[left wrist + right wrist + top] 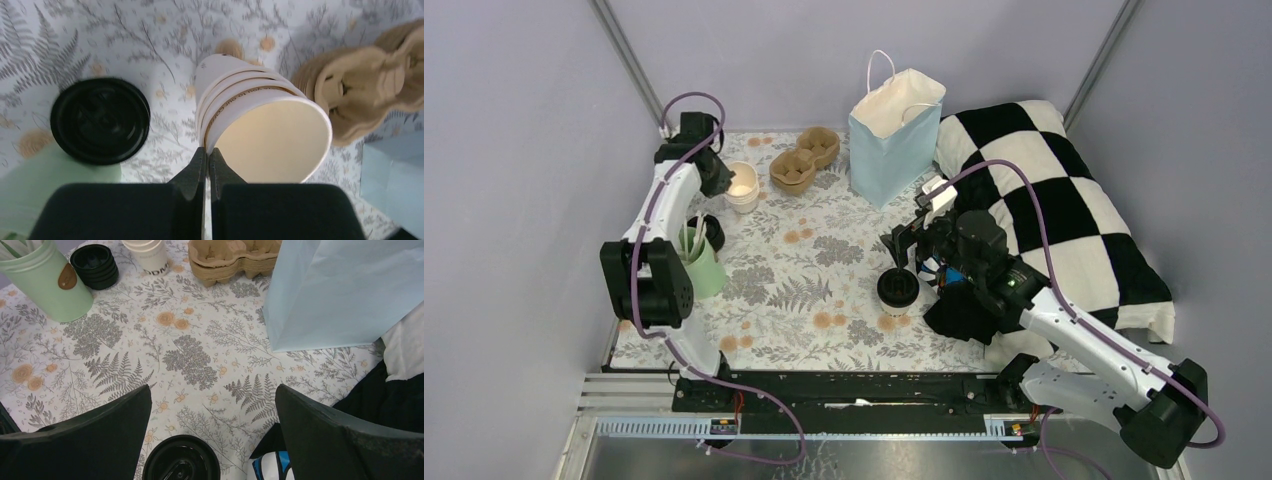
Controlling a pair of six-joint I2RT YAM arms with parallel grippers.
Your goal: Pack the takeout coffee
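The one lidded coffee cup [898, 288] I can find stands upright on the bench [804, 270], near its right side and well short of the blue bag [894, 150] at the back. A second lidded cup is not in view, and I cannot see into the bag.

I judge that I am at the pick-up: the cup is not grasped and nothing is being carried to the bag. The right pincer [214, 390] hangs over it with its jaws as wide as they go, holding nothing. In the wrist view the black lid [181, 462] sits low between the two fingers, with no contact that I can make out. Next I would lower around the cup's wall below the lid, close gently so the paper does not crush, and keep it upright on the lift to the bag's mouth.

The left pincer [207, 152] is closed tight, tips at the rim of the cream cup stack [260, 115]. Whether it pinches that rim, I cannot tell.
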